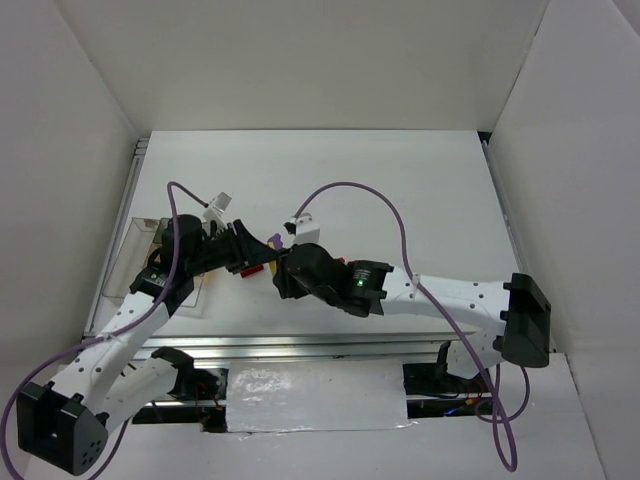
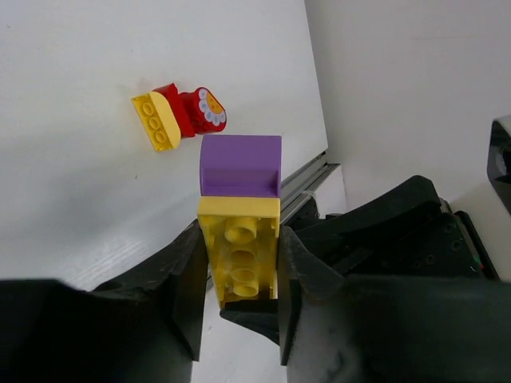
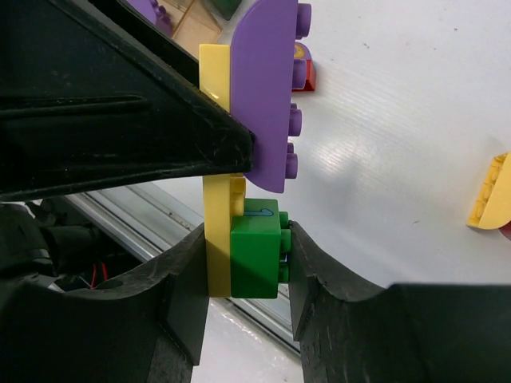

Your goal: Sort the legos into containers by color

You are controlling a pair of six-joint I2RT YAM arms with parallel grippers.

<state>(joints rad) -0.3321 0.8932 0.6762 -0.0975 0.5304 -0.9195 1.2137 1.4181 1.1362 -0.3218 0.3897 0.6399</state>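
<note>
A joined stack of legos is held between both grippers above the table. My left gripper (image 2: pixel 239 239) is shut on the stack's yellow brick (image 2: pixel 238 254), which has a purple rounded piece (image 2: pixel 239 163) on its far end. My right gripper (image 3: pixel 247 239) is shut across the same yellow brick (image 3: pixel 217 255) and a green brick (image 3: pixel 255 249) stuck to it, with the purple piece (image 3: pixel 263 96) just above. In the top view the left gripper (image 1: pixel 243 257) and right gripper (image 1: pixel 282 270) meet at the table's middle. The clear containers (image 1: pixel 140 262) stand at the left.
A red and yellow lego cluster (image 2: pixel 177 117) lies on the white table beyond the stack; its yellow end (image 3: pixel 491 203) shows at the right edge of the right wrist view. Purple and green legos lie in the containers (image 3: pixel 188 16). A metal rail (image 1: pixel 320 345) runs along the near edge.
</note>
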